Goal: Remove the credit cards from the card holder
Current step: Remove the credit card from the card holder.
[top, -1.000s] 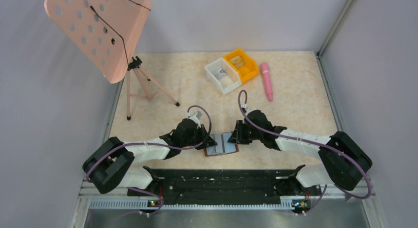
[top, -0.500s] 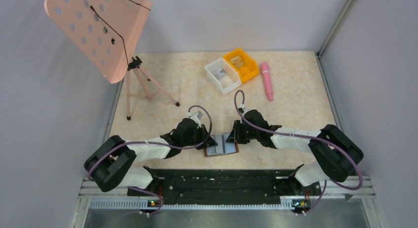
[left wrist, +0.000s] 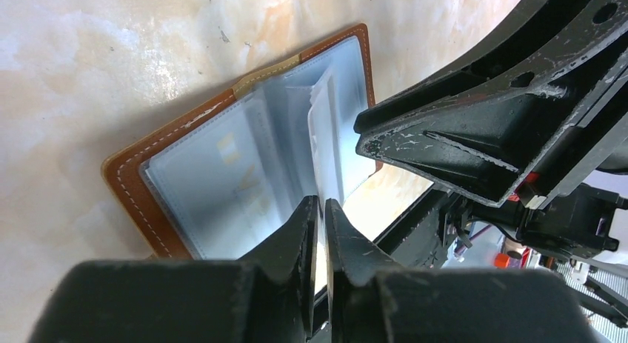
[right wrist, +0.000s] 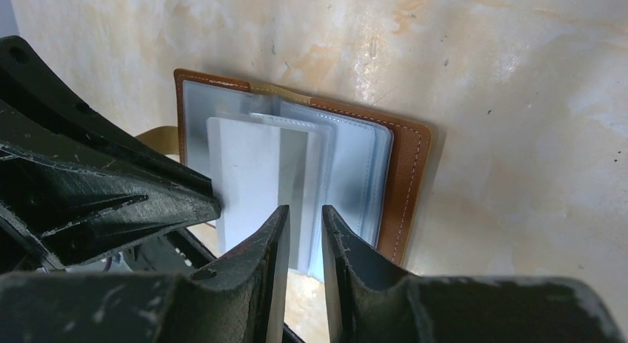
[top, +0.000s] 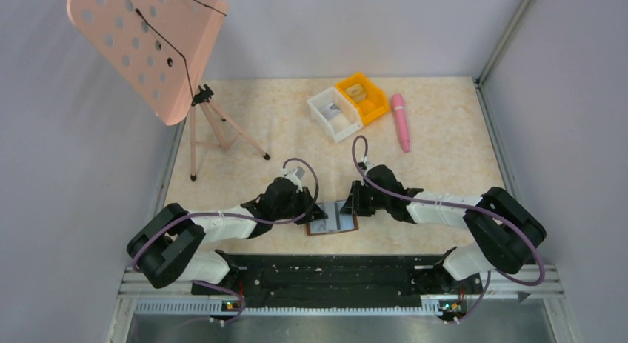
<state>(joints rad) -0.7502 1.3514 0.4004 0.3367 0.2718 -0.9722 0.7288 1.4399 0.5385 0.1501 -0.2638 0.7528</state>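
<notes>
Music stand (top: 141,47): pink perforated desk on a thin tripod, at the table's (top: 281,121) far left corner, tilted.

Left arm (top: 222,221): reaches in from the near left, its wrist low over the middle of the near edge.

Left jaws: fingers (left wrist: 292,239) a narrow slit apart at the left side of the card holder. A pale thin edge runs into the slit, and I cannot tell whether it is pinched.

Card holder (top: 333,218): brown leather with pale stitching, lying open and flat on the table at the middle of the near edge, between the two arms. Its clear blue-grey pocket leaves face up, and some stand fanned at the fold.

Credit card (right wrist: 244,172): whitish with a grey stripe, partway out of a pocket leaf and over the open holder. The tip of the left jaws touches one of its edges. From the left wrist it (left wrist: 323,135) shows as a leaf standing on edge.

Right arm (top: 444,208): comes in from the near right, wrist low at the holder's right side.

Right jaws: fingers (right wrist: 259,269) a narrow gap apart, astride the edge of the pocket leaves. Grip or no grip, I cannot tell.

White bin (top: 321,96): toward the far edge, right of centre, touching the orange bin. It holds something small.

Orange bin (top: 378,110): just right of the white one. It holds a tan item.

Pink pen-like stick (top: 401,122): lies on the table right of the bins, apart from them.
</notes>
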